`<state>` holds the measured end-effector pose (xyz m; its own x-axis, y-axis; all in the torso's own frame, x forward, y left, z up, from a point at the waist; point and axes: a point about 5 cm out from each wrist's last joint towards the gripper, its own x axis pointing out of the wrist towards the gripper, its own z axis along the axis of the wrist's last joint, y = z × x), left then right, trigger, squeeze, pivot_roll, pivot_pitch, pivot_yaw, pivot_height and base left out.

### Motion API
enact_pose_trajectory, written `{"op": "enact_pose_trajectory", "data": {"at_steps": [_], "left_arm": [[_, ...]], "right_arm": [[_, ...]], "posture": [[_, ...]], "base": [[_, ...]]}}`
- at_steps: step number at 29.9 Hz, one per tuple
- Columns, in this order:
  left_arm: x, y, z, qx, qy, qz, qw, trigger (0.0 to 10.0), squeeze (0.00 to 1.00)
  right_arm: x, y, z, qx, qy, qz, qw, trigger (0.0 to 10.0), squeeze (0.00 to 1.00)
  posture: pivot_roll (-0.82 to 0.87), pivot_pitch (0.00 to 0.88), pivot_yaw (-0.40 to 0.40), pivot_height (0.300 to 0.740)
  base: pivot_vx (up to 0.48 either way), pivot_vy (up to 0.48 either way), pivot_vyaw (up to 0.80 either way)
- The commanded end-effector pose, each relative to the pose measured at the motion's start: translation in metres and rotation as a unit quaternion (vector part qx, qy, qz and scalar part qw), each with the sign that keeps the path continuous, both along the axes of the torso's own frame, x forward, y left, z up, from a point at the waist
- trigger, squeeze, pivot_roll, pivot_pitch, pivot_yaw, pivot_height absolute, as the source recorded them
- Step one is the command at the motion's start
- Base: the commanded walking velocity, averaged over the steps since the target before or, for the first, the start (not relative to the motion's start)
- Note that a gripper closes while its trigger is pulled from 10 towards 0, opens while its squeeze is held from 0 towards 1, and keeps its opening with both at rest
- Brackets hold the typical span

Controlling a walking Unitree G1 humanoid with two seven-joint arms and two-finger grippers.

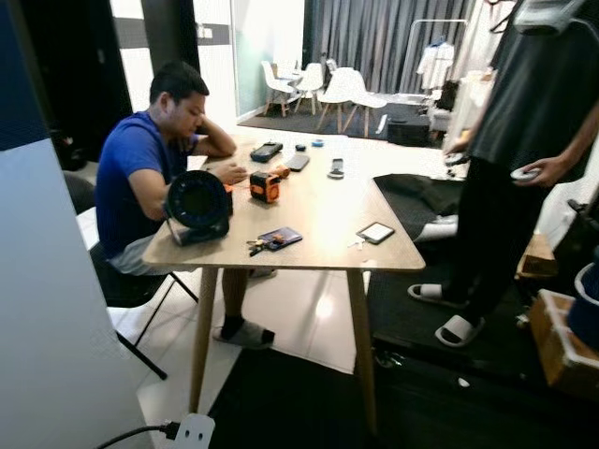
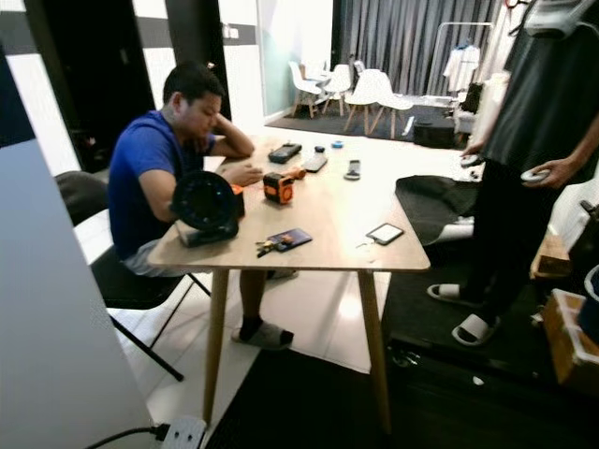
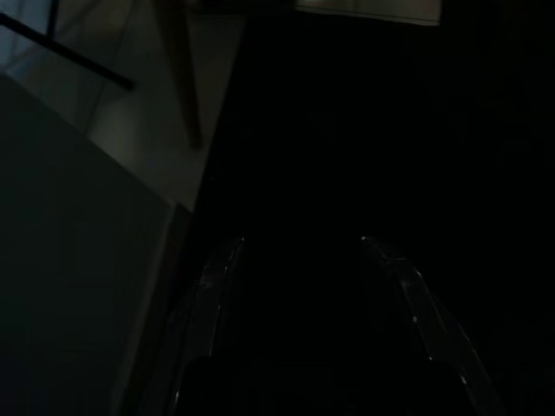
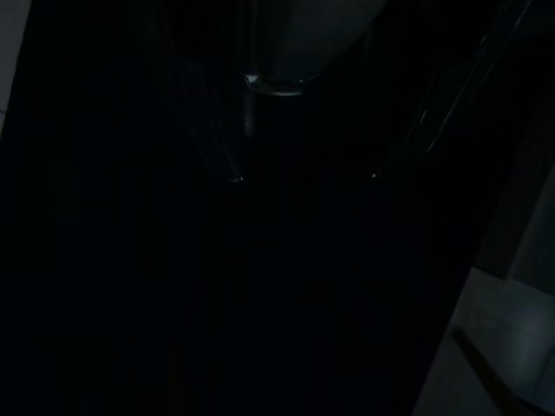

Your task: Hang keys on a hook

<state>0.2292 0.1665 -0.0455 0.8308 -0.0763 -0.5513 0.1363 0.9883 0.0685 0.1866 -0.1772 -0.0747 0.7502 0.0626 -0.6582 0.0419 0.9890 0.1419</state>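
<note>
A bunch of keys (image 1: 256, 247) lies near the front edge of the wooden table (image 1: 318, 210), touching a dark blue card holder (image 1: 281, 237). The table stands a few steps ahead of me. In the dark left wrist view my left gripper (image 3: 299, 251) hangs over the black floor mat, open, with nothing between its fingers (image 3: 217, 269). The right wrist view is almost black. Two faint glints there mark the spread tips of my right gripper (image 4: 303, 177), which is open and holds nothing.
A person in a blue shirt (image 1: 140, 178) sits at the table's left beside a round black device (image 1: 198, 204). An orange tape measure (image 1: 265, 185) and a phone (image 1: 375, 232) lie on top. Another person (image 1: 524, 150) stands at the right. A white panel (image 1: 47, 309) and a power strip (image 1: 194, 432) are close on my left.
</note>
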Motion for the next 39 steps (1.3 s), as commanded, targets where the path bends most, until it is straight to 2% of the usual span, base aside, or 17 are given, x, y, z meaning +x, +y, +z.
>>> {"op": "enact_pose_trajectory", "data": {"at_steps": [1,7,39], "left_arm": [[-0.0006,0.0031,-0.0006,0.003,0.005,0.004,1.0,10.0,0.0],[0.0011,0.0043,0.0013,-0.008,-0.001,0.008,1.0,10.0,0.0],[0.0,0.0052,0.002,-0.019,-0.005,0.0,1.0,10.0,0.0]], "right_arm": [[-0.0034,-0.0013,-0.0019,-0.003,0.008,0.0,1.0,10.0,0.0],[-0.0027,-0.0002,-0.0016,-0.002,0.007,0.001,1.0,10.0,0.0],[-0.0039,0.0007,-0.0022,-0.004,0.007,0.006,1.0,10.0,0.0]], "posture": [[0.05,0.021,0.017,0.74],[0.05,0.016,0.018,0.74],[0.06,0.003,0.013,0.74]], "base": [[0.0,0.0,0.0],[0.0,0.0,0.0],[0.237,0.0,0.0]]}}
